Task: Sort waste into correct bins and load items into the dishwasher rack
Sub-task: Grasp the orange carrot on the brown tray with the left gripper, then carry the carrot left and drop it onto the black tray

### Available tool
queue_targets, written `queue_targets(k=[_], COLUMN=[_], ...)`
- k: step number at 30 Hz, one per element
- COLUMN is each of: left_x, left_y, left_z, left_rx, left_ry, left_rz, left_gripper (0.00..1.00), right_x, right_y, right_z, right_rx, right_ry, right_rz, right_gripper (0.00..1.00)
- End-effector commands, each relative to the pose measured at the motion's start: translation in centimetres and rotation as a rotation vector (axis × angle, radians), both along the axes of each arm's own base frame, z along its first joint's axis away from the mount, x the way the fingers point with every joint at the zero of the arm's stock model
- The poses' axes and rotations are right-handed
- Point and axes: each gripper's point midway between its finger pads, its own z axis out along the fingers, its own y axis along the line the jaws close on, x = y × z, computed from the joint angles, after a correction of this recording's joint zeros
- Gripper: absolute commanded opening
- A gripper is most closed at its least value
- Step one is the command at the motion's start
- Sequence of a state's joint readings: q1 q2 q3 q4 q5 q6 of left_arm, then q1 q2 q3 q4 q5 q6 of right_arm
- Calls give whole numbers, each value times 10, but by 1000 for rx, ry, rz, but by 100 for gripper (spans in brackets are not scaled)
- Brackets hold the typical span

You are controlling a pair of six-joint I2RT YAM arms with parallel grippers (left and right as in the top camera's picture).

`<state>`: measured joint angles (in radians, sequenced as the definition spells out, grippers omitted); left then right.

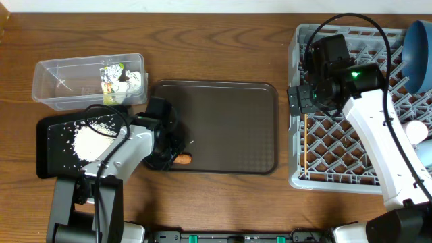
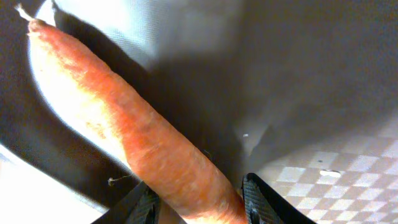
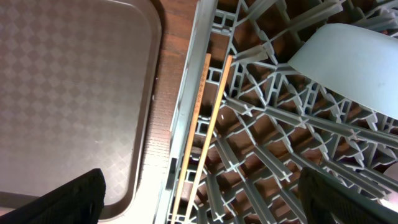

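An orange carrot stick (image 1: 183, 159) (image 2: 124, 118) lies at the front left corner of the brown serving tray (image 1: 223, 128). My left gripper (image 1: 169, 154) (image 2: 202, 202) is down over it, its jaws closing around the stick's thick end on both sides. My right gripper (image 1: 300, 101) (image 3: 205, 186) hangs open over the left edge of the grey dishwasher rack (image 1: 297, 179) (image 3: 280, 124), holding nothing. The wooden chopsticks (image 1: 306, 145) (image 3: 202, 124) lie side by side in the rack below it. A dark blue plate (image 1: 420, 47) stands in the rack's far right corner.
The clear tub (image 1: 61, 81) at the far left holds a printed wrapper (image 1: 115, 79) and white paper. In front of it, the black tray (image 1: 50, 135) carries loose white rice (image 1: 91, 138). A pale blue bowl (image 1: 425, 152) and a small cup (image 1: 415, 129) sit in the rack's right side.
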<state>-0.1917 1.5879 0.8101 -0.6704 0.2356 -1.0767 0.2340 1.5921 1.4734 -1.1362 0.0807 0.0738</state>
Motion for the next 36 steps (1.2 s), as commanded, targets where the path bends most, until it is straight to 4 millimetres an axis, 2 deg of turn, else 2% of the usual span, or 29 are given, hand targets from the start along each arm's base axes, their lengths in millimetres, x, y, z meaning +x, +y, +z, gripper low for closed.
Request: queue_targets(k=[1, 6, 15, 19, 23, 28, 32, 36], left_x=[3, 12, 16, 23, 35, 51, 54, 47], left_y=[3, 4, 17, 21, 23, 34, 71, 116], left_z=[-4, -3, -2, 7, 30, 81, 114, 131], left_rx=[19, 16, 20, 22, 30, 63, 195, 307], left_ry=[-38, -80, -100, -135, -205, -352, -450, -472], left_rz=[-116, -166, -203, -228, -281, -324, -238, -109], left_gripper=[43, 39, 22, 20, 19, 18, 19, 19], right_x=[-1, -2, -2, -2, -2, -2, -2, -2], right_y=[-2, -2, -2, -2, -3, -4, -4, -4], right_z=[2, 1, 1, 1, 1, 1, 1, 2], right_rx=[-1, -2, -2, -2, -2, -9, -13, -13], right_ry=[-3, 0, 0, 0, 0, -1, -2, -3], right_rz=[6, 6, 6, 6, 6, 3, 2, 2], right_gripper=[98, 98, 97, 97, 97, 97, 97, 97])
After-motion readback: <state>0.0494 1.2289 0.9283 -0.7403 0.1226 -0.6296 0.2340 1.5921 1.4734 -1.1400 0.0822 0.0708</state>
